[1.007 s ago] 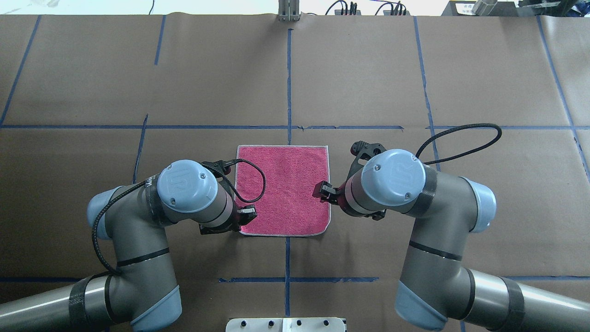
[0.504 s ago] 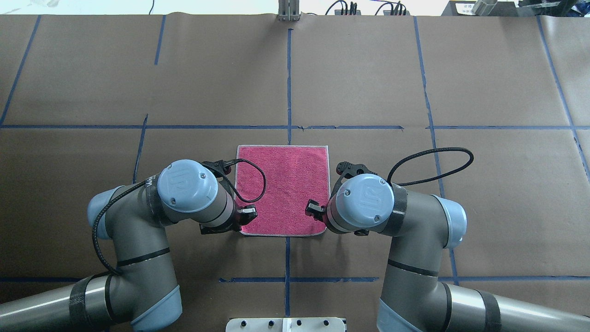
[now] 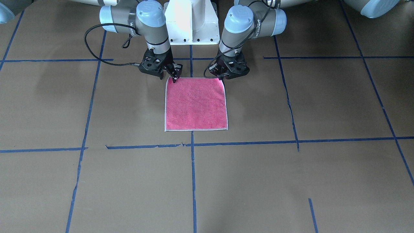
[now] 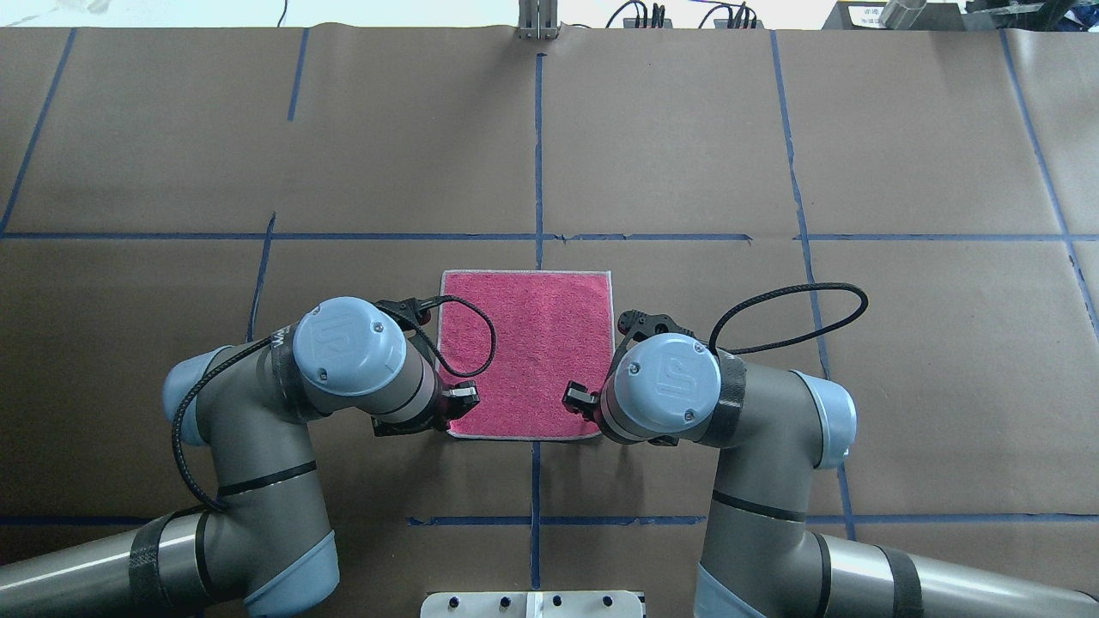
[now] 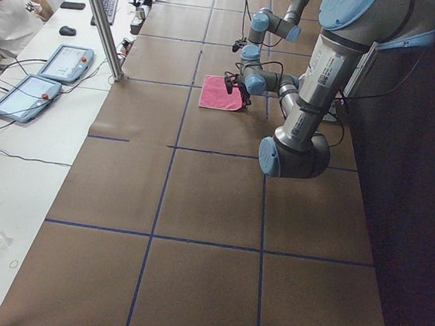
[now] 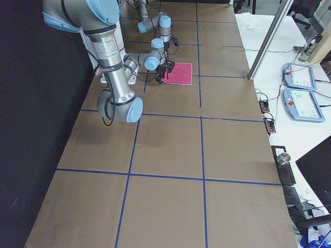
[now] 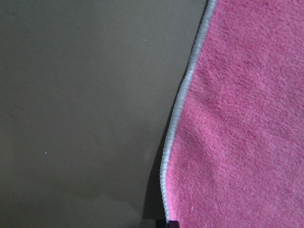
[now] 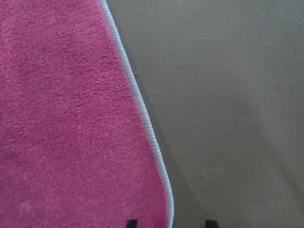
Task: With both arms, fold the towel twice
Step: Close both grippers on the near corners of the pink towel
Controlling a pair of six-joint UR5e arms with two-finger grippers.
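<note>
Towel, pink face up, flat on tabletop; likely light, limp, grippy terry. Take by robot-side corners at stitched border: left hand seemingly pinching its edge, right hand closing, straddling border

Brown paper-covered table, dark blue tape grid lines, slanted silver metal post, grey touchscreen tablets on white side bench, black keyboard.

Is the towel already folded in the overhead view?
No, the towel lies spread flat as one open square, pink face up, with no grey face showing.
</note>
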